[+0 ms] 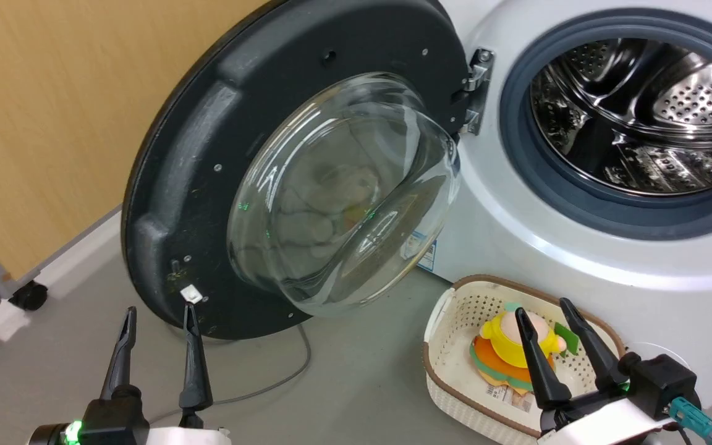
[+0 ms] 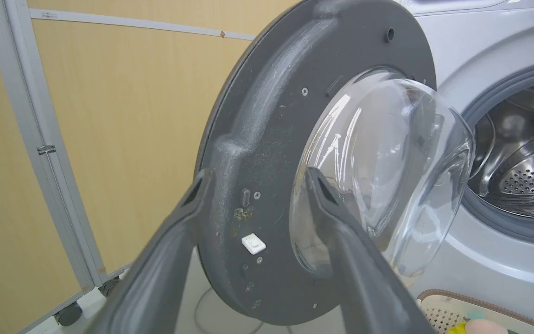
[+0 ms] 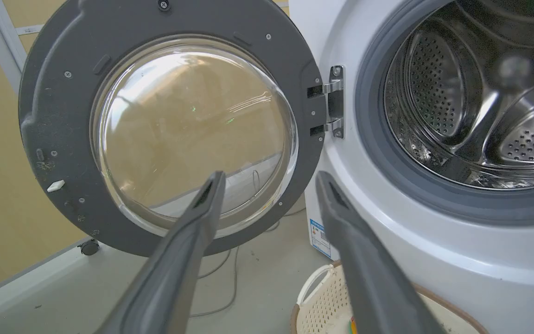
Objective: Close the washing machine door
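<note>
My empty, spread left gripper [image 1: 158,312] faces the open washing machine door [image 1: 220,123] — I'd push its latch-side rim [image 1: 139,235], not the glass [image 1: 343,198].

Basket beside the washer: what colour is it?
The basket is cream lattice with a brown rim; the head view shows it best.

Washing machine door [image 1: 207,154] wide open, swung out to the left on its metal hinge [image 1: 476,86], inner face toward the head camera. Round dark plastic frame, dusty and scuffed (small white tab [image 1: 191,295] near the lower left rim), with the clear glass bowl window [image 1: 343,191] bulging outward. Washing machine [image 1: 547,247] is a white front-loader standing on the grey floor [image 1: 343,383]. A grey rubber gasket [image 1: 517,154] rings its perforated steel drum [image 1: 640,111]. Blue sticker [image 1: 428,255] low on the front.
</note>
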Robot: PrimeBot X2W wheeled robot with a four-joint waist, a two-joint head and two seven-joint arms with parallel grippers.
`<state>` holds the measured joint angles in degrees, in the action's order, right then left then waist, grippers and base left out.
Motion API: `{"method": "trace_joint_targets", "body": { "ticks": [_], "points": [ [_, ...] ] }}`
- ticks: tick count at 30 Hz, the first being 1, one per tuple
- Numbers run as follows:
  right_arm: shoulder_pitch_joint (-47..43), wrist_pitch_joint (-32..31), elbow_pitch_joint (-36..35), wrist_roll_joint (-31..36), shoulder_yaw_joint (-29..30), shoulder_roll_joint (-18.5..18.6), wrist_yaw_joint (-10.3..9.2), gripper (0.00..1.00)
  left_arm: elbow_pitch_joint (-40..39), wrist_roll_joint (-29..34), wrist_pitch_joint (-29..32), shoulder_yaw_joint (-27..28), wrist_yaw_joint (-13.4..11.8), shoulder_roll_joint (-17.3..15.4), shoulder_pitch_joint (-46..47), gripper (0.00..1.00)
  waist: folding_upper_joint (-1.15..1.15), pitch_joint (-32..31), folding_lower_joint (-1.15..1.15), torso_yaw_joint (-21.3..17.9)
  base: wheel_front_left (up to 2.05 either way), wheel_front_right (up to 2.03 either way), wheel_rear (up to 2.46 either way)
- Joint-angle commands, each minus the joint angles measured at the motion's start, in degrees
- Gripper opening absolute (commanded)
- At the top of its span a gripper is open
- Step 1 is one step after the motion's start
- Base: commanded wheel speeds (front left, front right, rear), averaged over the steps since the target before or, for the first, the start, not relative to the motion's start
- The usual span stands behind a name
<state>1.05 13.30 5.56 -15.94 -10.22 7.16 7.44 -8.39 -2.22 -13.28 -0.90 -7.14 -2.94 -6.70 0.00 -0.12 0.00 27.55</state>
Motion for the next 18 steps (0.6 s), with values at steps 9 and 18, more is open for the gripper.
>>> {"method": "trace_joint_targets", "body": {
  "ticks": [9, 18],
  "points": [
    [-0.4, 1.6, 0.3, -1.4, -0.3, 0.3, 0.04, 1.0, 0.3, -0.4, -1.6, 0.3, -0.3, 0.0, -0.7, 1.0, 0.0, -0.1, 0.0, 2.1, 0.0, 0.0, 0.0],
    [-1.1, 1.7, 0.0, -1.3, 0.3, -0.1, 0.05, 1.0, 0.9, -0.4, -1.7, 0.2, 0.8, -0.3, -0.1, 0.0, 0.0, -0.2, 0.0, 2.3, 0.0, 0.0, 0.0]
  ]
}}
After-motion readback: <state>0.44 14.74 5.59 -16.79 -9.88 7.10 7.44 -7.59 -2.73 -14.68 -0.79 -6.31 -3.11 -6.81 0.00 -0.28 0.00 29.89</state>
